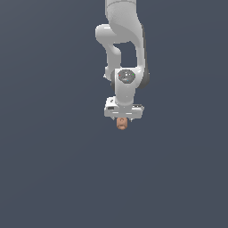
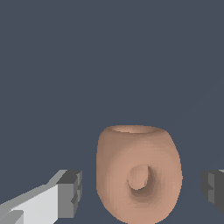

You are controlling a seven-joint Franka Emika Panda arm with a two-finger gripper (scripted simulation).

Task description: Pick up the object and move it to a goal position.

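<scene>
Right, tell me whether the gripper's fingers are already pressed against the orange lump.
No: in the wrist view a clear gap shows between each of the fingers and the orange lump sitting between them.

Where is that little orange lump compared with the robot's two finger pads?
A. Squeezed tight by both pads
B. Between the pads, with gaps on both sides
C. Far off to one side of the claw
B: in the wrist view the orange lump sits between the two dark pads, with bare background showing on each side.
</scene>
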